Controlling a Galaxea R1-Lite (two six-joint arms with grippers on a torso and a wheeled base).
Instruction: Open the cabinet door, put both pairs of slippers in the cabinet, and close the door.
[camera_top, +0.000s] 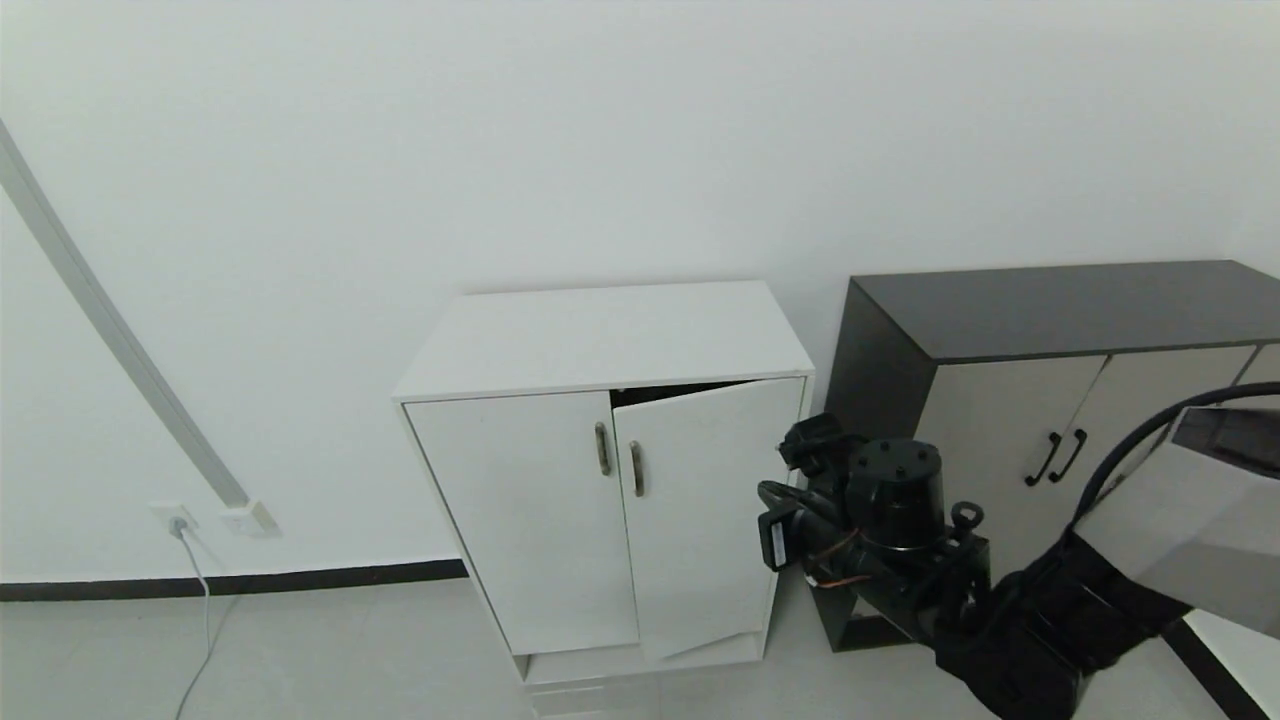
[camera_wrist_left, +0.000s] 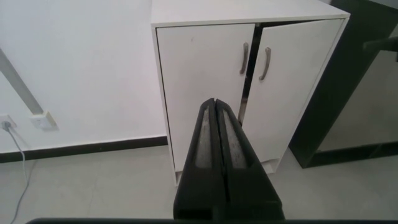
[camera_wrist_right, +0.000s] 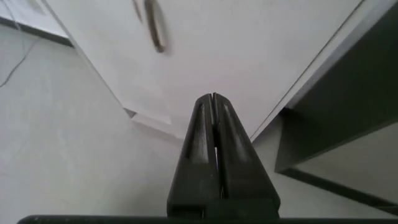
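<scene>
Right of the cabinet (camera_top: 600, 340): your right gripper (camera_wrist_right: 213, 96) sits low before the door's hinge side, fingers pressed together, holding nothing.
Door (camera_top: 705, 520): the cabinet's right-hand leaf, ajar. Its free edge at the cabinet's middle stands proud of the left leaf (camera_top: 520, 520), with a dark gap along its top.
Handle (camera_top: 637, 468): a bar just inside that free edge, long axis upright, lying toward the cabinet's middle from your right gripper.
Left gripper (camera_wrist_left: 214, 101): also closed up and empty, back from the cabinet front, facing the seam between the two leaves.
Nearer arm: the right, I judge. It is close by the door, while the left stands well off the cabinet.
Key relation: the free edge lies across the door face from your right gripper, so you would likely reach toward the cabinet's middle and hook behind the edge or handle.
Risk: closed fingers cannot take the bar, so part them first or pull the edge from behind.
</scene>
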